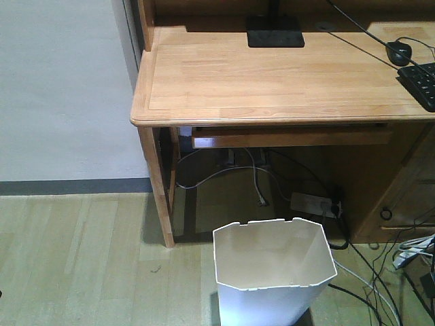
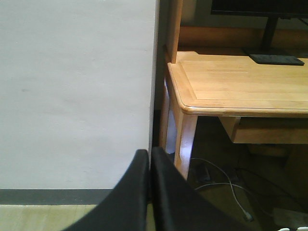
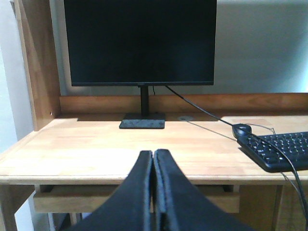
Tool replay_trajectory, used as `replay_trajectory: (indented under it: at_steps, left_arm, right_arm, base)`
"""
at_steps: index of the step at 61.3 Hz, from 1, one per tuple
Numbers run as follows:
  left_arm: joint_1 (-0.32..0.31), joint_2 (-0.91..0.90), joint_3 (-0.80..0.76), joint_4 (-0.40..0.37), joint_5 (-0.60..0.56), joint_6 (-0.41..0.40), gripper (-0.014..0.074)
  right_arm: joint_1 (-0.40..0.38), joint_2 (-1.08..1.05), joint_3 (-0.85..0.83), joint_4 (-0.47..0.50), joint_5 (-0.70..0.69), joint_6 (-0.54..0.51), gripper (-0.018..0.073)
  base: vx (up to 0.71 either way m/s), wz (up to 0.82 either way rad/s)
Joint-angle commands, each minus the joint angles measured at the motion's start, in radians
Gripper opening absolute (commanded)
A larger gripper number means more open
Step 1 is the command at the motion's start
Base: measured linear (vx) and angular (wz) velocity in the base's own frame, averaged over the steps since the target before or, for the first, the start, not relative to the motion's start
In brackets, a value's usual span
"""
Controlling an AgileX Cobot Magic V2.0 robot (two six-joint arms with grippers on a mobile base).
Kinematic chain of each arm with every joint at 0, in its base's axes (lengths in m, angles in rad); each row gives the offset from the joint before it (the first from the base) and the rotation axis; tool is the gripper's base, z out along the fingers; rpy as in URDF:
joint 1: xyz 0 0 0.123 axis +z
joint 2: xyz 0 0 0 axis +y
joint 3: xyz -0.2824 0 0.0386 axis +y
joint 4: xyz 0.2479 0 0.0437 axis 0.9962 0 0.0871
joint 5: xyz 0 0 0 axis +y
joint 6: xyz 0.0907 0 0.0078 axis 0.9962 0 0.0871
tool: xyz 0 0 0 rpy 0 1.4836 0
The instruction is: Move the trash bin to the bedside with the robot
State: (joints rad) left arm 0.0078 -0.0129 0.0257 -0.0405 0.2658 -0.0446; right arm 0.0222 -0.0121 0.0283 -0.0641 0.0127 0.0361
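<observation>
Left pincer (image 2: 149,153): black fingers pressed together, no gap, nothing held. It faces the white wall (image 2: 77,91), with the left corner of the table (image 2: 231,82) just to its right. Right pincer (image 3: 153,154): also closed tight on nothing, held level with the table top and aimed at the monitor (image 3: 139,41).

Trash bin (image 1: 275,272): white, upright, mouth up, angular notched rim. It stands on the floor (image 1: 81,258) in front of the table's knee space, right of the left front leg (image 1: 158,183), not touching it. Its base is cut off by the bottom of the front view. The bin shows in the front view, with just a sliver of its rim in the bottom right corner of the left wrist view, and the pincers only in their wrist views, so how far apart they are cannot be told. Neither pincer touches it.

Room, left to right: pale wall with a dark baseboard (image 1: 68,185) and light wood-plank floor. Then the light wooden table, with a slim pull-out tray (image 1: 292,138) under the top. Behind the bin under the table lie loose cables (image 1: 255,176) and a white power strip (image 1: 312,202), with more cables on the floor to the right. On the table top the monitor stands at the back, a black mouse (image 1: 399,52) and black keyboard (image 1: 421,81) at the right edge.
</observation>
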Motion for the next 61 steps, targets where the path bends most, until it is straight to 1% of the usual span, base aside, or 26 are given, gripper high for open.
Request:
replay_trajectory:
  at_steps: [1,11,18,38,48,61]
  left_arm:
    - [0.0,-0.014,0.019,-0.004,-0.069,-0.006,-0.0006]
    - [0.0,-0.014,0.019,-0.004,-0.069,-0.006,-0.0006]
    - [0.0,-0.014,0.019,-0.004,-0.069,-0.006,-0.0006]
    - [0.0,-0.014,0.019,-0.004,-0.069,-0.006,-0.0006]
    - [0.0,-0.014,0.019,-0.004,-0.069,-0.006,-0.0006]
    - [0.0,-0.014,0.019,-0.004,-0.069,-0.006,-0.0006]
  right_arm:
    - [0.002,-0.011,0.001,-0.015,-0.101,-0.011,-0.0009]
    - [0.002,-0.011,-0.054,-0.015,-0.092,-0.011,-0.0009]
    - [0.002,0.017,-0.117,-0.015,-0.054,-0.011,-0.0009]
    - [0.002,0.289,-0.326,-0.014,0.094,0.0,-0.0009]
    - [0.002,0.365,-0.339,-0.014,0.097,0.0,-0.0009]
    - [0.002,0.406,-0.339,-0.014,0.097,0.0,-0.0009]
  base:
    - [0.0,0.0]
    - [0.0,0.0]
    - [0.0,0.0]
    - [0.0,0.0]
    - [0.0,0.0]
    - [0.0,0.0]
